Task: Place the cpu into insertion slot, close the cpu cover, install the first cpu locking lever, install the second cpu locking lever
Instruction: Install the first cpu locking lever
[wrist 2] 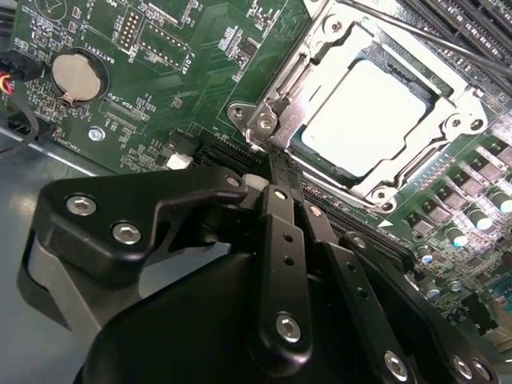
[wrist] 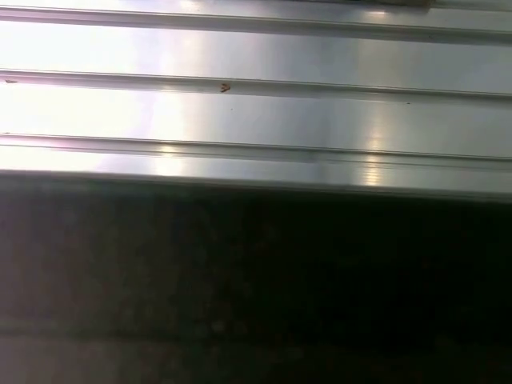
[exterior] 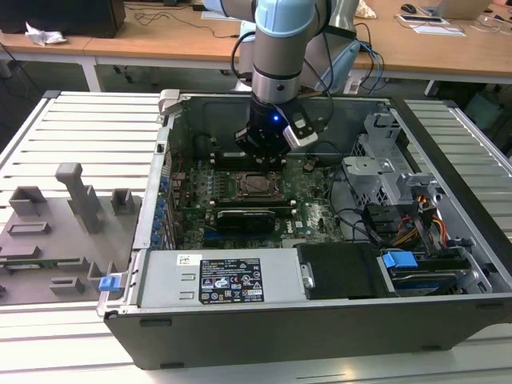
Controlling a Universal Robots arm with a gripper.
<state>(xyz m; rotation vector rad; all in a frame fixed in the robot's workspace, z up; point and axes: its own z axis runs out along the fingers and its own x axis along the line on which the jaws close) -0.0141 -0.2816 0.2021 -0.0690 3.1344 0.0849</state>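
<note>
Jaws of the black metal gripper (wrist 2: 282,178) are pressed together on nothing, their tip just beside a corner of the thin silver-grey steel cpu cover (wrist 2: 448,120). That frame lies shut over the pale, matte square cpu (wrist 2: 368,116), seated in the black-rimmed insertion slot (exterior: 258,183) on the green circuit board (wrist 2: 184,80). Socket sits straight ahead of the fingertips.

Inside the open computer case (exterior: 320,336), on the circuit board (exterior: 308,216): cpu (wrist 2: 370,120) seated in the insertion slot (exterior: 258,185), under the cpu cover (wrist 2: 448,88). Directly above the slot, the gripper (exterior: 261,156). On the exterior view's left, outside the case, a parts holder (exterior: 48,240).
</note>
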